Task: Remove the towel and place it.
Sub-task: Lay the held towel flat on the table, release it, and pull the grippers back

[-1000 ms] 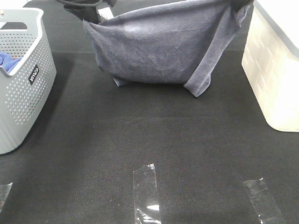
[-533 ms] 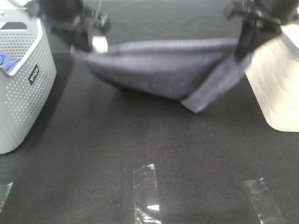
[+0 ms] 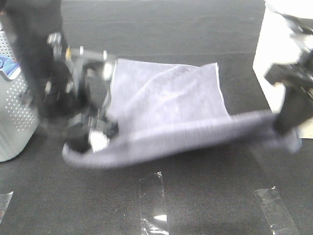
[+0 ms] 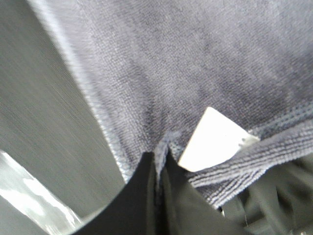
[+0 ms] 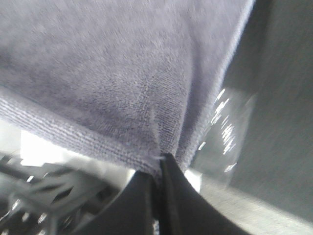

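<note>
The towel (image 3: pixel 166 107) hangs between the two arms over the black table cover (image 3: pixel 195 39), out of the grey basket (image 3: pixel 14 127) and apart from it. Its near hem runs as a sagging, blurred band from one gripper to the other, while the far part spreads out flat behind, with two corners showing toward the back of the table; whether that part rests fully on the cover cannot be told. The left gripper (image 4: pixel 160 160) has its jaws pressed together on a pinch of the hem, the dark fingers meeting with only a fold of terry between them, and a small white label (image 4: pixel 212 139) sticks out from the cloth just beside the grip. The right gripper (image 5: pixel 159 165) is likewise clamped on the opposite end of the hem, its fingers drawn tight on a gathered corner. In the high view the left arm stands just beside the basket, in which a bit of blue cloth (image 3: pixel 7 63) shows, and the right arm is in front of a white bin (image 3: pixel 266 54) at the table's right edge. Three strips of clear tape (image 3: pixel 154 200) lie on the cover, nearer the camera than the towel.
</note>
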`<state>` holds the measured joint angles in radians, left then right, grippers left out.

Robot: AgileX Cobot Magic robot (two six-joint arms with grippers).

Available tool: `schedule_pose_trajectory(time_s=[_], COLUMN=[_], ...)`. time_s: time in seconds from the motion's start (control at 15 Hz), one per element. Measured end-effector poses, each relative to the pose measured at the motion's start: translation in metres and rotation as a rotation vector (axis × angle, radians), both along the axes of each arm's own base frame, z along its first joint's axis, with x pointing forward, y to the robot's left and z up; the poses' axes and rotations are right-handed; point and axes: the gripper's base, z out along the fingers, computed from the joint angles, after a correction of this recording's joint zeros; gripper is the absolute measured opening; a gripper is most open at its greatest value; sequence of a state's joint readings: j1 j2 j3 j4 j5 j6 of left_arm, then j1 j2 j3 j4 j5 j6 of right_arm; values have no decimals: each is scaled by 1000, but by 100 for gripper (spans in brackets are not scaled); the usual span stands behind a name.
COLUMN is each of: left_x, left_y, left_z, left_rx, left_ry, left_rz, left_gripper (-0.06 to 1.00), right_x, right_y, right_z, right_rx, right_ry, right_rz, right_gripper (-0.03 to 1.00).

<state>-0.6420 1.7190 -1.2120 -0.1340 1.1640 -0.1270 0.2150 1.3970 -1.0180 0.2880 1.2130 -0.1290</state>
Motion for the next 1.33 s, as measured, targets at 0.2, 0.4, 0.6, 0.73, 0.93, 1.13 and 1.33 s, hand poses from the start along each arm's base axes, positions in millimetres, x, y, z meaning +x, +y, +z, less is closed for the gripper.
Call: schedule_pose_trajectory(time_s=[0.2, 0.4, 0.6, 0.73, 0.93, 1.13, 1.33], left_x=[-43, -77, -102, -117, -133, -137, -140], left_y=[-5, -11, -17, -20, -23, -19, -12], left_z=[-2, -4, -12, -18, -23, -30, -33], left_rx=[21, 30, 31, 33, 39, 51, 116], left_ry=[24, 47, 113, 159, 197, 219, 252], left_rz=[-29, -51, -75, -93, -126, -98, -89], left_gripper=[0, 0, 0, 0, 0, 0, 32], right_x=[-38, -65, -82, -90, -99, -101, -101], right_y=[-5, -10, -12, -12, -14, -13, -17], right_z=[-7, -14, -21, -29, -42, -44, -46], right_rx=[31, 40, 56, 62, 51, 71, 28], right_ry=[29, 37, 59, 93, 148, 169, 158], right_rz=[-11, -13, -19, -25, -28, -36, -20], right_gripper=[0, 0, 0, 0, 0, 0, 25])
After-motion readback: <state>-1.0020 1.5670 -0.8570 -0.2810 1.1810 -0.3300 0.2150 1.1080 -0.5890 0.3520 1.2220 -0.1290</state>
